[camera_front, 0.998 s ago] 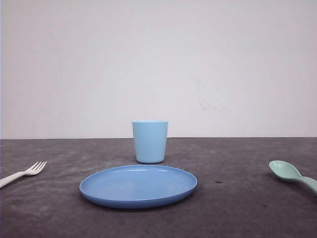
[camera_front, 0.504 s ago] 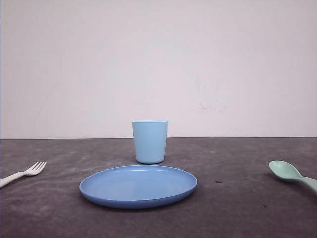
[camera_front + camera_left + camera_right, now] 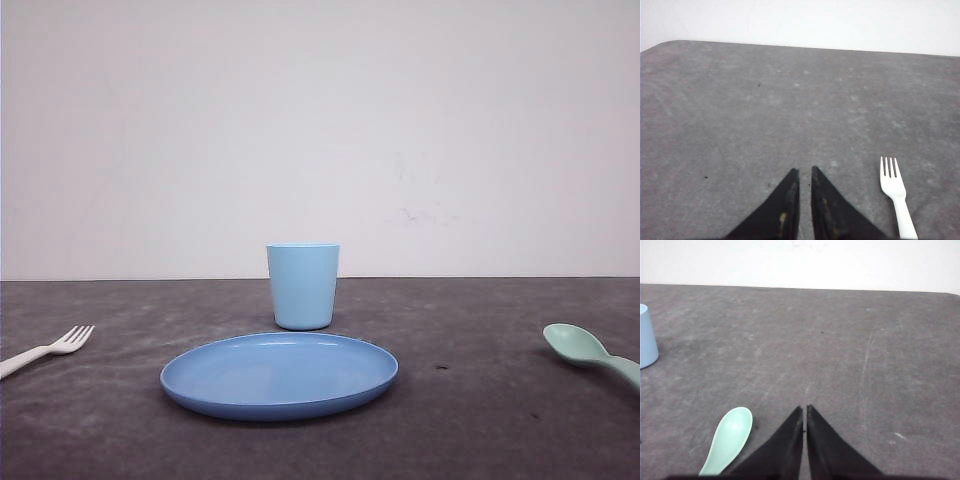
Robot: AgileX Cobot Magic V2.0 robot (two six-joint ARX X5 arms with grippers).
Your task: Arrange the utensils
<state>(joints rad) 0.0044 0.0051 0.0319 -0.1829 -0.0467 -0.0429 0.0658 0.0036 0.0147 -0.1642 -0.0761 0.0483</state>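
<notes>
Change: nothing moved across the front views; fork, spoon, cup and plate all in the same places.
Left tool [image 3: 803,172]: tips pressed nearly together, gripping nothing, hovering over bare dark grey surface [image 3: 740,110].
Right tool [image 3: 804,410]: tips likewise drawn together, empty.
Small white plastic fork [image 3: 896,192]: flat on the surface, just beside the left tool.
Pale mint-green plastic spoon [image 3: 730,437]: bowl up, just beside the right tool.
Progress: not begun; both utensils at opposite edges, untouched.
Surroundings: round blue plate [image 3: 279,375] centred, light blue cup [image 3: 302,286] upright behind it.
Obstacles: none apparent between tools and utensils.
</notes>
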